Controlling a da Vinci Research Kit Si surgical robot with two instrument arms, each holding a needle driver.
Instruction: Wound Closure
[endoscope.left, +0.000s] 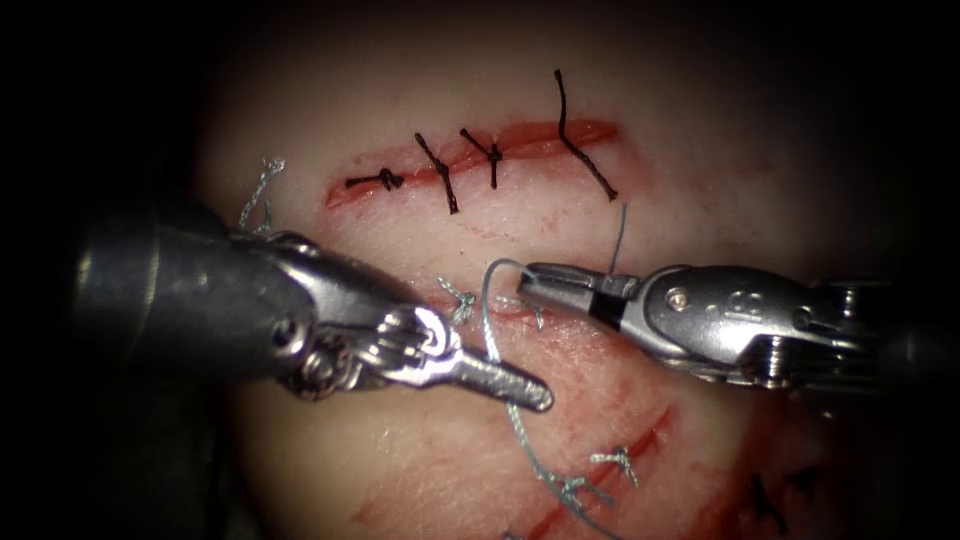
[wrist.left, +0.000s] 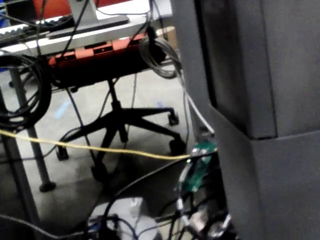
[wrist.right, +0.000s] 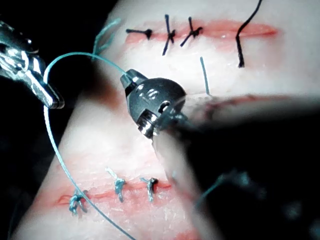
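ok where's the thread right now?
Endoscope view: the pale thread arcs from the right tool, whose jaws are shut on it, down past the left tool to a knot at the lower cut.

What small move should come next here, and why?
Probably the right tool easing the thread taut: its jaws look shut on it, and it arcs slack across the shut jaws of the left tool down to a knot at the lower cut.

Endoscope above tissue (endoscope.left: 400, 440); right wrist close-up, left wrist view of the room.
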